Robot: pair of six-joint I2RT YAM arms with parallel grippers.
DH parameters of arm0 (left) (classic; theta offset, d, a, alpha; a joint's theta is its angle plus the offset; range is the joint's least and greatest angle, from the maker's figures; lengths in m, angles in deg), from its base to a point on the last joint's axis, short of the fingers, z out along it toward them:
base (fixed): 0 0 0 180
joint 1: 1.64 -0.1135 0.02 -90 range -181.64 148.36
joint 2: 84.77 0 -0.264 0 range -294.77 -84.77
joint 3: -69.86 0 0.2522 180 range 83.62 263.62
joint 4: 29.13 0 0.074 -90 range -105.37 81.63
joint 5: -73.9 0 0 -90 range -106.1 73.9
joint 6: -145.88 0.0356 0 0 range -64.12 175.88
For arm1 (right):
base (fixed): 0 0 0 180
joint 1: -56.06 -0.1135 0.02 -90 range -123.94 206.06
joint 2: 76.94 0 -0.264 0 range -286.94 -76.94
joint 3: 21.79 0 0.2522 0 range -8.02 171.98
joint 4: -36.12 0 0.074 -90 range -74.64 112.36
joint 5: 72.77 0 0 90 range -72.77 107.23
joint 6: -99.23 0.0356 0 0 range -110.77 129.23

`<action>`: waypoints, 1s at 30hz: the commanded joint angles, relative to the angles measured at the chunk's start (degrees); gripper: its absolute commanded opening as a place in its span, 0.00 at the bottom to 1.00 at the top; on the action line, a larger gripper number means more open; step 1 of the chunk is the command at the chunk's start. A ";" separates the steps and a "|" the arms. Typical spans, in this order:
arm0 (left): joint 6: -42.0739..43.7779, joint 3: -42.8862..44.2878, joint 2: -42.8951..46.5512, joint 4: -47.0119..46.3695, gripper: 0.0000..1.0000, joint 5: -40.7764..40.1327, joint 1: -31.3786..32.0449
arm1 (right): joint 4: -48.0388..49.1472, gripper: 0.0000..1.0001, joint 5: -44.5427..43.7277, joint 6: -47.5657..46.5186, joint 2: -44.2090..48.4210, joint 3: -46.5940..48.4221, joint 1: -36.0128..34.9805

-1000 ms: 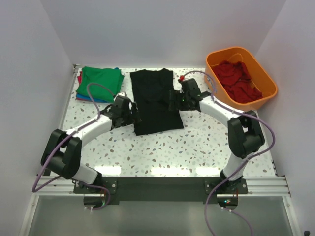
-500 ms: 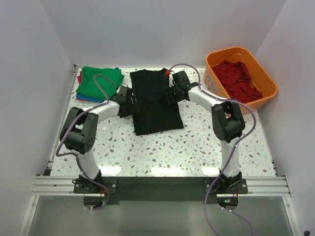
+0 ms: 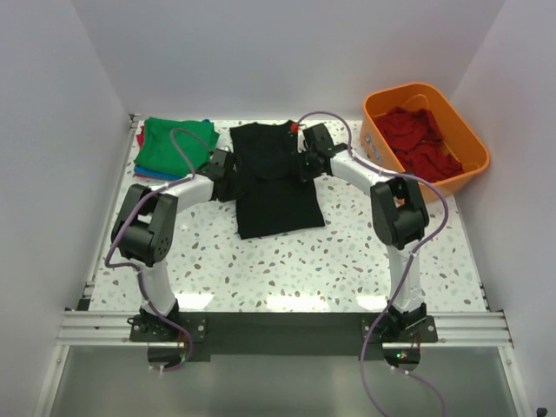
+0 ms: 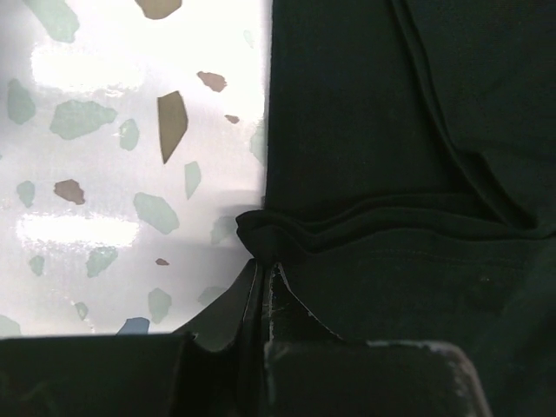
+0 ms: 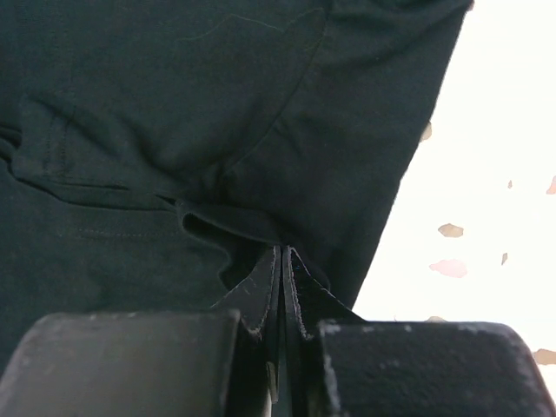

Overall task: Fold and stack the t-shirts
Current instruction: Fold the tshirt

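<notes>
**Shirt pinched at both side edges**

Top external view: a white speckled terrazzo table (image 3: 347, 252) sits in a booth of plain pale walls, lit brightly along the near edge. The black t-shirt (image 3: 276, 187) lies flat at the centre. Its long axis runs from 12 to 6 o'clock, collar toward 12 and hem toward 6, leaning slightly off square. The left gripper (image 3: 228, 165) meets the shirt's 9 o'clock edge and the right gripper (image 3: 304, 165) its 3 o'clock edge, both in the upper half. At 10 o'clock a folded green t-shirt (image 3: 178, 141) tops a stack, with slivers of blue (image 3: 152, 174) and red (image 3: 140, 137) cloth showing beneath; how many lie there cannot be told. At 2 o'clock an orange tub (image 3: 469, 143) holds crumpled red t-shirts (image 3: 417, 143). The jaws themselves are too small to read here.

Left wrist view: the fingers (image 4: 252, 295) are closed on a bunched fold of the black shirt's edge. Bare table lies toward 9 o'clock and black cloth toward 3. The frame cuts off most of the shirt.

Right wrist view: the fingers (image 5: 300, 287) are pressed together on a fold of black cloth beside a sleeve seam. Overexposed table fills the 3 o'clock side.
</notes>
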 commanded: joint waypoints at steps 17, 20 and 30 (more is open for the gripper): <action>4.61 1.54 5.10 -8.36 0.00 6.33 -0.15 | -0.44 0.00 -9.11 1.19 8.84 -2.26 0.95; 4.26 3.56 2.03 -5.92 0.00 3.08 -0.24 | -0.88 0.00 -8.32 1.98 5.50 0.03 1.39; 4.26 10.43 -3.10 0.17 0.70 -1.85 -0.32 | -4.30 0.57 -7.88 1.90 1.88 5.74 1.74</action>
